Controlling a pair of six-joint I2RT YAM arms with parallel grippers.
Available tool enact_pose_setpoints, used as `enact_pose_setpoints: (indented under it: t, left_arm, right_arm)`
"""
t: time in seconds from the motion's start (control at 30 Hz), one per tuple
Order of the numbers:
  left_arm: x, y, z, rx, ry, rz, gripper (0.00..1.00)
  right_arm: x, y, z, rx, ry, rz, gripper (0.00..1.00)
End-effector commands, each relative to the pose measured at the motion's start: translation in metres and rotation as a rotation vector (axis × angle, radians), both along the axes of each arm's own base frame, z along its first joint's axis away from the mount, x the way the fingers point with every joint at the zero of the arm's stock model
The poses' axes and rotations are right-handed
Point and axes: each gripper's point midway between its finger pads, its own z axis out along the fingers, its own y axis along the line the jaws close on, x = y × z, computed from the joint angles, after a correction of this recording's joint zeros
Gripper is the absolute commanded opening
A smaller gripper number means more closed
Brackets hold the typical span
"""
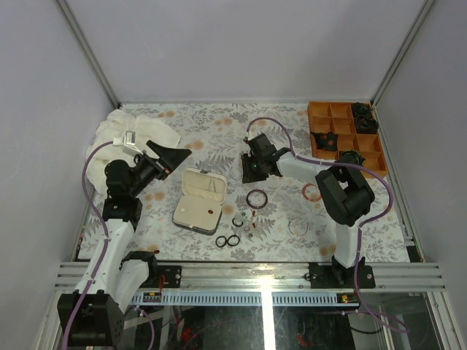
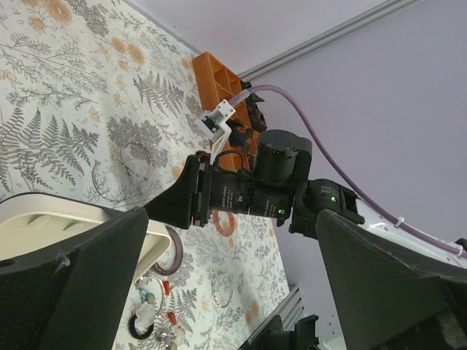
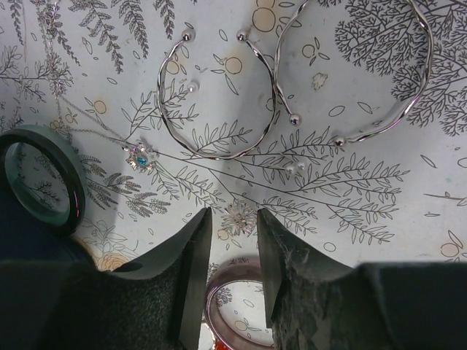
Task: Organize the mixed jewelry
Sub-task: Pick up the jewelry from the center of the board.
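My right gripper [image 3: 232, 222] hangs low over the floral table, jaws slightly apart, with a small sparkly silver flower piece [image 3: 239, 218] lying between the tips, untouched. A purple-tinted bangle [image 3: 235, 310] lies under the fingers. Two silver wire cuffs [image 3: 219, 102] lie beyond, with a blue-stone pendant [image 3: 139, 157] and a dark ring [image 3: 40, 179] to the left. From above, the right gripper [image 1: 252, 171] is above a dark bangle [image 1: 256, 197]. Black rings [image 1: 227, 240], a reddish bangle [image 1: 312, 192] and a wire hoop [image 1: 298, 226] lie around. My left gripper [image 1: 169, 157] is wide open and empty above the case.
An open case with cream lining [image 1: 198, 200] lies left of centre. An orange divided tray [image 1: 346, 135] stands at the back right. A white cloth [image 1: 139, 131] lies at the back left. The left wrist view shows the case edge [image 2: 44, 219] and red beads [image 2: 166, 288].
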Motion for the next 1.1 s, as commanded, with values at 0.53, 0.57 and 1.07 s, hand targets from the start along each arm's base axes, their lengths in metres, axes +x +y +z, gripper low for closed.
enact_pose_setpoints:
  t: [0.53, 0.57, 1.07]
  left_arm:
    - [0.0001, 0.0013, 0.0099, -0.006, -0.060, -0.007, 1.00]
    - [0.0001, 0.0014, 0.0096, -0.006, -0.059, -0.007, 1.00]
    - [0.0007, 0.0024, 0.0128, -0.005, -0.067, -0.004, 1.00]
  right_arm:
    - [-0.0013, 0.0042, -0.0064, 0.023, 0.028, 0.009, 0.35]
    - [-0.0011, 0.0042, -0.0065, 0.024, 0.029, 0.008, 0.35]
    - [0.0000, 0.0058, 0.0000, 0.036, 0.017, 0.011, 0.20]
